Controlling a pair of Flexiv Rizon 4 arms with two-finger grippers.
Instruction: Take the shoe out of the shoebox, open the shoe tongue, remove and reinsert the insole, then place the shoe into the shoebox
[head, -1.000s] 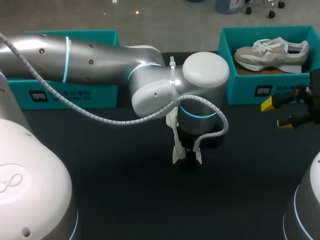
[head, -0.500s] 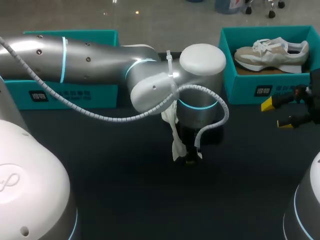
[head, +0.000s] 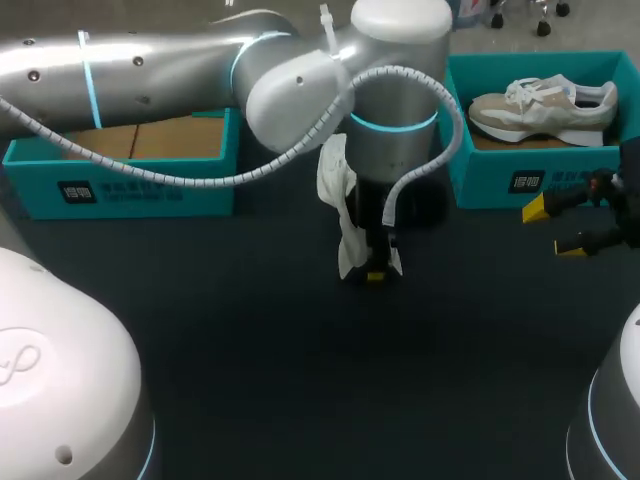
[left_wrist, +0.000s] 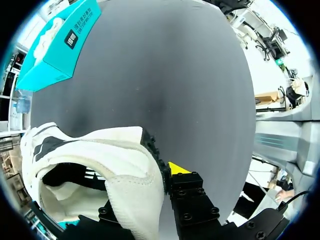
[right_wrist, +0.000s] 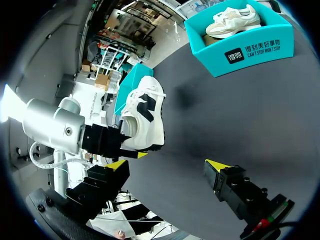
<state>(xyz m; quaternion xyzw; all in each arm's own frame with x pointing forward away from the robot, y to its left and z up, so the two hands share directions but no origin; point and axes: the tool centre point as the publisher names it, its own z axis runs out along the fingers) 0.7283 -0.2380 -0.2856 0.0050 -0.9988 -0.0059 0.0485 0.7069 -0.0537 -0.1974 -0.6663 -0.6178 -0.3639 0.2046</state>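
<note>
Your left gripper (head: 375, 274) is clenched on the white shoe (head: 338, 205), which hangs above the middle of the desk (head: 250, 380). Your right gripper (head: 553, 228) is released, with nothing in it, near the right edge. It is in front of the right shoebox (head: 520, 180), which has a beige shoe (head: 540, 105) in it. The left shoebox (head: 120, 185) is at the far left corner.

The left arm (head: 180, 70) is brushed silver metal with a glossy white plastic cap (head: 400, 18) and a ribbed plastic cable conduit (head: 200, 182). The white shoe (left_wrist: 120, 160) has a soft cloth upper and a dark studded rubber sole; the teal shoebox (head: 130, 188) is matt card, the black table (head: 300, 380) matt.
</note>
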